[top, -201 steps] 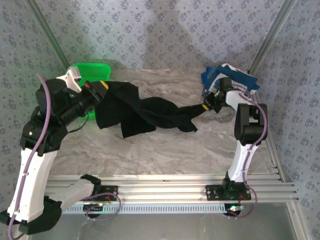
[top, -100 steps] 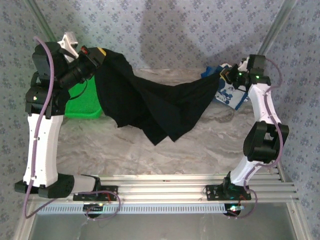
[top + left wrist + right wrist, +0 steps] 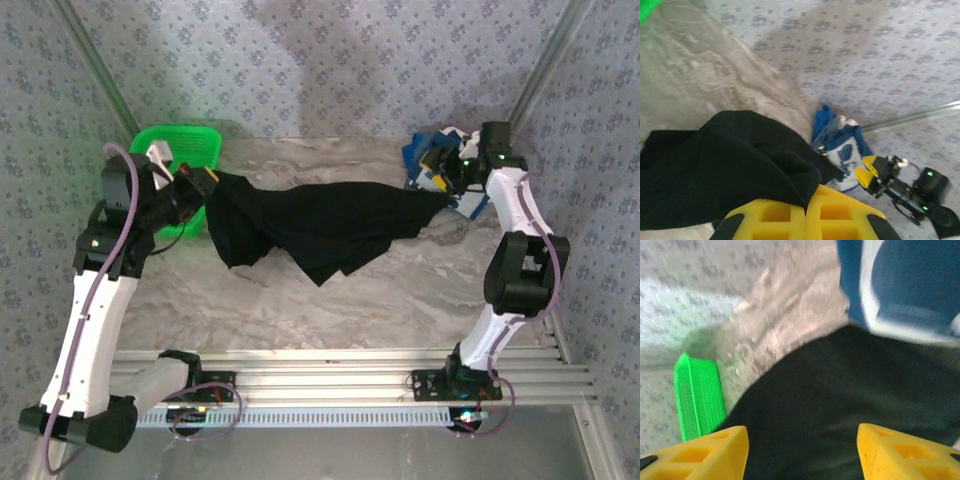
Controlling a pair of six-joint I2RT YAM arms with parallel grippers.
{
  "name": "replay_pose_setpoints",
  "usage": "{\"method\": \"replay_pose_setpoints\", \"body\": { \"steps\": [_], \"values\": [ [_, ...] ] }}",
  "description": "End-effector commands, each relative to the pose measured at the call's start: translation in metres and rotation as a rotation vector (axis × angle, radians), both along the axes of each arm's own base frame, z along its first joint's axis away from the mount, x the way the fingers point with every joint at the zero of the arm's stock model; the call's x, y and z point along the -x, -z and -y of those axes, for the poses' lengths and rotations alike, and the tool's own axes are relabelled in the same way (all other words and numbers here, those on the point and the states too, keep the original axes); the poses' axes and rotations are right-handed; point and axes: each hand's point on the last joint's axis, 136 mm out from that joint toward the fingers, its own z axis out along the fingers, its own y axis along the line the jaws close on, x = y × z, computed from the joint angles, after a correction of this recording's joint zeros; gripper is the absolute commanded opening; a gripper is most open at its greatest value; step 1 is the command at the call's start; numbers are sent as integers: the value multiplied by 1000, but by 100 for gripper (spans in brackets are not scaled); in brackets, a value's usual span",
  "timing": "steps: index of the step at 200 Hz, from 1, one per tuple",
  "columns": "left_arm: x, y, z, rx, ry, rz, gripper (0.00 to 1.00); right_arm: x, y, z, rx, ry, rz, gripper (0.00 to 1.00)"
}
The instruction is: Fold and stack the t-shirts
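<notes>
Top external: the left pincer (image 3: 203, 180) pinches one end of the black t-shirt (image 3: 320, 220), which spans the bench (image 3: 300, 310) from there to the right pincer (image 3: 452, 188). The navy t-shirt (image 3: 425, 155) lies bunched at the far right corner, just behind that pincer. A green basket (image 3: 185, 140) sits at the far left corner.

Left wrist: the yellow fingers (image 3: 840, 215) are pressed together on a fold of the black t-shirt (image 3: 715, 170). Across the bench, the right pincer (image 3: 867, 176) has its fingers parted, beside the navy t-shirt (image 3: 847, 150).

Right wrist: the right pincer (image 3: 800, 432) is spread wide, with the black t-shirt (image 3: 830, 390) lying between and beyond its fingers. The navy t-shirt (image 3: 910, 285) is at upper right and the green basket (image 3: 697, 395) at left. The view is blurred.
</notes>
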Motion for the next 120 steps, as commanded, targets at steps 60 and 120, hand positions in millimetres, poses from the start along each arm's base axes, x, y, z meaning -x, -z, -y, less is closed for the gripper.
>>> {"method": "replay_pose_setpoints", "body": {
  "steps": [60,120],
  "values": [
    [-3,16,-9,-1,-45,14,0,189,75,-140,226,-503,-235,53],
    [2,21,-11,-29,-38,0,0,190,138,-166,377,-613,-389,41]
  ]
}}
